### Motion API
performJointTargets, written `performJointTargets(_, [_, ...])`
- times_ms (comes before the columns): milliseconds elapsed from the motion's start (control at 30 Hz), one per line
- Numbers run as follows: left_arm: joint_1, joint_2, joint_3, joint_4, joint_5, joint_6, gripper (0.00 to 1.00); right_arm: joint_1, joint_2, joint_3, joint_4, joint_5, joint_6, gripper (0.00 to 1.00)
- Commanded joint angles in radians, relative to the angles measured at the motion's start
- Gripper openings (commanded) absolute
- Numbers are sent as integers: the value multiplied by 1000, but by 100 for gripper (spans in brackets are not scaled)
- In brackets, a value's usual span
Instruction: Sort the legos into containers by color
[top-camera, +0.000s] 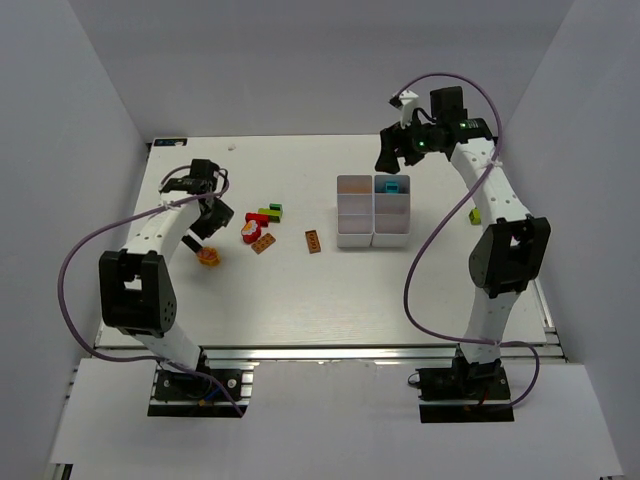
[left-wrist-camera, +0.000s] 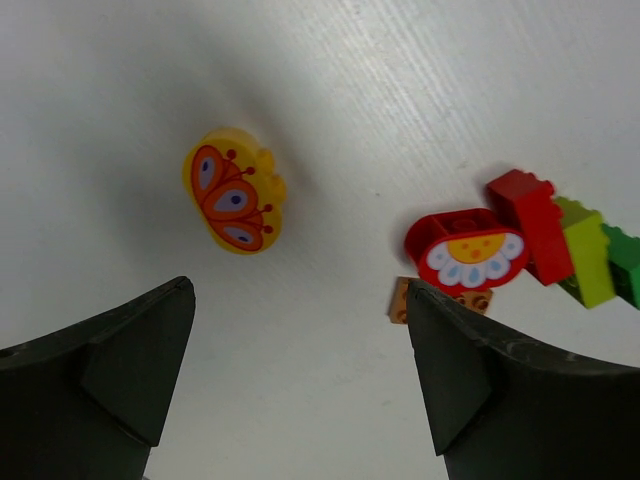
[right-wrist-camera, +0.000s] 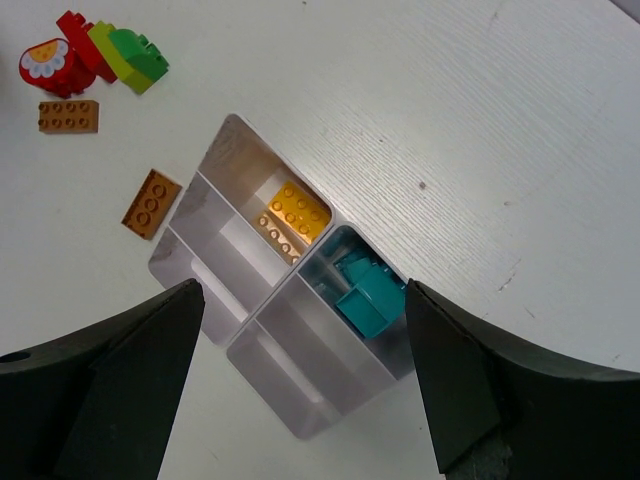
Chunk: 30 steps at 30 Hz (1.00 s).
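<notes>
The yellow butterfly brick (left-wrist-camera: 234, 190) lies on the table (left-wrist-camera: 420, 80), eleven o'clock from the released, empty left tool (left-wrist-camera: 297, 292). Probably light, rigid, slick: pinch across its flat sides. The right tool (right-wrist-camera: 305, 288) hangs released over the tray (right-wrist-camera: 310, 390).

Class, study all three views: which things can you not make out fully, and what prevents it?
1. Left wrist view: the brown brick is mostly hidden behind the red flower piece and the left tool.
2. Left wrist view: the green brick is cut off by the right edge.
3. Top view: the lime piece beside the right arm is too small to tell its shape.
</notes>
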Motion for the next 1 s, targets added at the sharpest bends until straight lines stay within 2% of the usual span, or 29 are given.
performJointTargets(0, [3, -7, -1, -78, -53, -21, 95, -2, -3, 31, 32, -49, 30, 86])
performJointTargets(133, [3, 10, -15, -111, -59, -36, 95, -2, -20, -16, 69, -65, 43, 86])
performJointTargets(267, [6, 3, -79, -60, -74, -24, 95, -1, -24, -47, 106, -88, 76, 85])
performJointTargets(633, [23, 138, -45, 4, -94, 33, 92, -1, -64, -93, 113, -89, 69, 86])
performJointTargets(733, [35, 157, -50, 27, -94, 42, 90, -1, -70, -101, 112, -86, 68, 86])
performJointTargets(967, [52, 169, -58, 61, -111, 53, 76, -1, -80, -104, 106, -78, 63, 86])
